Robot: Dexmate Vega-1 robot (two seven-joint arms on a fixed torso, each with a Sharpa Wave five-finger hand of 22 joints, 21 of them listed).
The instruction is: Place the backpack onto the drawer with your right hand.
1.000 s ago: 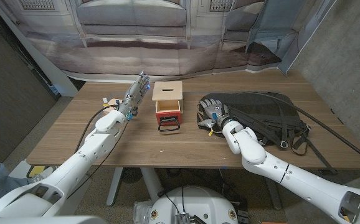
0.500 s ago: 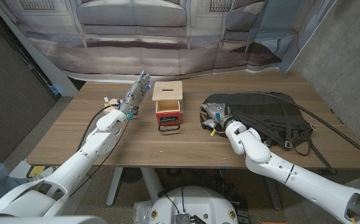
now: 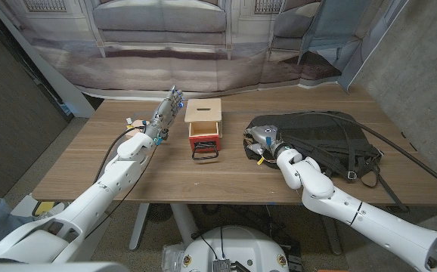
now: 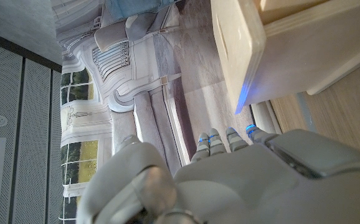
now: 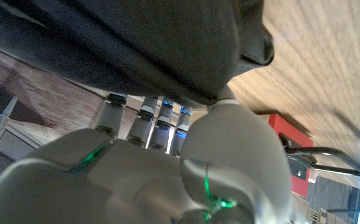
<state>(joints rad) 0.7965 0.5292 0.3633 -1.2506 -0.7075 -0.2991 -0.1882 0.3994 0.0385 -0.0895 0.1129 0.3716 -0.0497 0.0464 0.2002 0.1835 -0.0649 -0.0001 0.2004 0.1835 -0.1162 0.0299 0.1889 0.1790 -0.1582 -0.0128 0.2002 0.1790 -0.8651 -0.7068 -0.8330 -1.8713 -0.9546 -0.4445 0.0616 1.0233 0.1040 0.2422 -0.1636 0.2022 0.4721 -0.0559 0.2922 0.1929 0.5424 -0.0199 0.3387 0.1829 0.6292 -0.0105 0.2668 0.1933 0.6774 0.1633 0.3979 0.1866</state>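
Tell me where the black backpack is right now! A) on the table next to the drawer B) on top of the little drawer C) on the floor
A, the backpack lies on the table beside the drawer, with the right hand at its edge.

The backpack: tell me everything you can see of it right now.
The backpack is black, soft fabric, lying slumped on the wooden table to the right of the small drawer, apart from it. Dark straps with buckles trail over its near right side. The right hand is at its left end, fingers tucked under the fabric in the right wrist view.
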